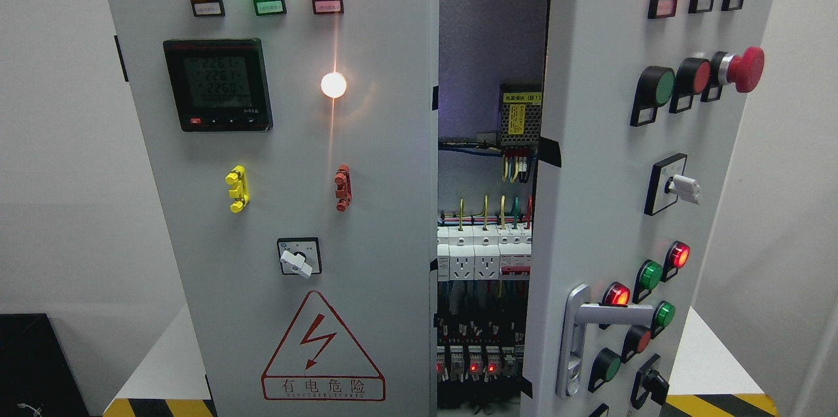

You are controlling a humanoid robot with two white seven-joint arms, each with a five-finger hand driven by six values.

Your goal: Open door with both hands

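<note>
A grey electrical cabinet fills the head view. Its right door (596, 194) is swung partly outward, leaving a gap that shows the interior (488, 253) with breakers, sockets and wiring. A silver lever handle (592, 325) sits low on the right door, turned out sideways. The left door (366, 207) looks shut and carries lamps, a digital meter (217, 84), a rotary switch (298, 258) and a red warning triangle (322, 348). Neither of my hands nor any arm shows in this view.
The right door carries lamps, push buttons, a red mushroom stop button (745, 69) and selector switches. Yellow-black hazard tape (713, 404) marks the white base at both bottom corners. A black box (36, 364) stands at lower left. White walls flank the cabinet.
</note>
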